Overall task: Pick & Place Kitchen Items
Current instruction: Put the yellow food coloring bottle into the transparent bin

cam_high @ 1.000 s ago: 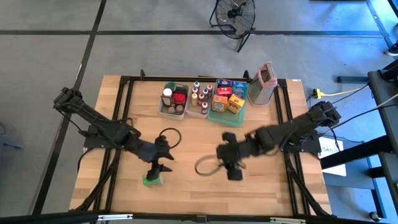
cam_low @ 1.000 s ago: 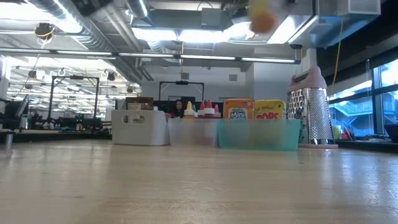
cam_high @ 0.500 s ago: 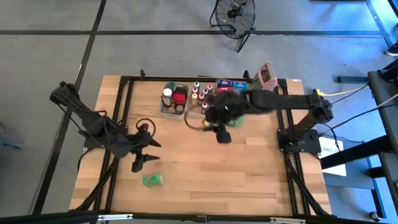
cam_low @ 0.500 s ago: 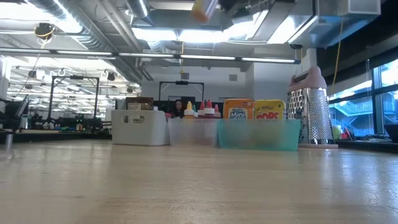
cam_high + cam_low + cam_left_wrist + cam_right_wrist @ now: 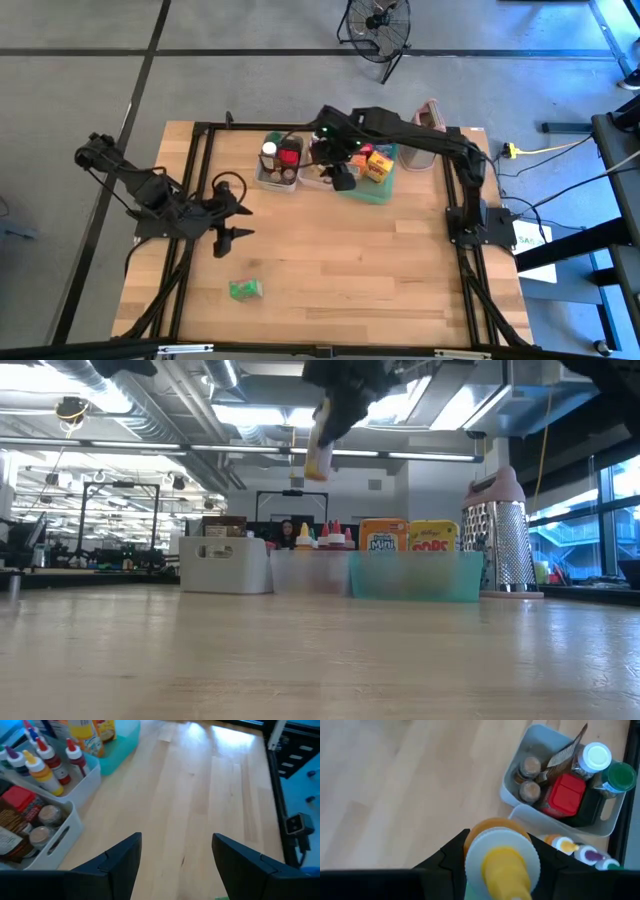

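near: we see a green packet (image 5: 245,289) lying on the table (image 5: 400,270) | mid: left gripper (image 5: 226,222) open, empty, near the left edge | far: right gripper (image 5: 342,176) clamps a yellow-capped bottle (image 5: 501,861) above the tubs (image 5: 279,177)

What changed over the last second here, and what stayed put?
The right tool, shut on a yellow-capped bottle, swung from the table's middle to above the tubs at the far edge. The left tool, open and empty, drew back from the green box, leaving it on the wood. The tubs' contents and the grater did not move.
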Motion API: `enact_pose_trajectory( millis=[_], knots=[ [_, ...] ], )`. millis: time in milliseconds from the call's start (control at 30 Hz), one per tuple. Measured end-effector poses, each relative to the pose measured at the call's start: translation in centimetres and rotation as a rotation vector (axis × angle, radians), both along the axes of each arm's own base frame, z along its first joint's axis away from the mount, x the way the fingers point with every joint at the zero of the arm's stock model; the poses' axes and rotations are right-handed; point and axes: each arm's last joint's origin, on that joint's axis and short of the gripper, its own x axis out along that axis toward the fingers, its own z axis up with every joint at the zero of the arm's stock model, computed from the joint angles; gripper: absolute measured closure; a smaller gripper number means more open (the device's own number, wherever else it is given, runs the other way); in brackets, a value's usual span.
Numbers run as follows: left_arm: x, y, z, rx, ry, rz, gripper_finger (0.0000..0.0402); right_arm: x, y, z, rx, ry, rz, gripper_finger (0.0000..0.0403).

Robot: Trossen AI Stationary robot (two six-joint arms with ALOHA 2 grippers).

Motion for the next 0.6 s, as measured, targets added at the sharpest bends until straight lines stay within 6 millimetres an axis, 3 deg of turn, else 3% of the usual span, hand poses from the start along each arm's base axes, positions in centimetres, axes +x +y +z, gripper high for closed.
enact_pose_trajectory(
  millis=[333,600],
  knots=[
    [0.4,0.9,0.0,-0.004,0.003,0.063,0.0164,2.2,-1.5,-3.9,-0.055,0.047,0.087,0.0258],
    [0.6,1.4,0.0,-0.022,-0.001,0.108,0.0164,3.2,-3.4,-7.1,-0.045,0.105,0.053,0.0258]
  ],
)
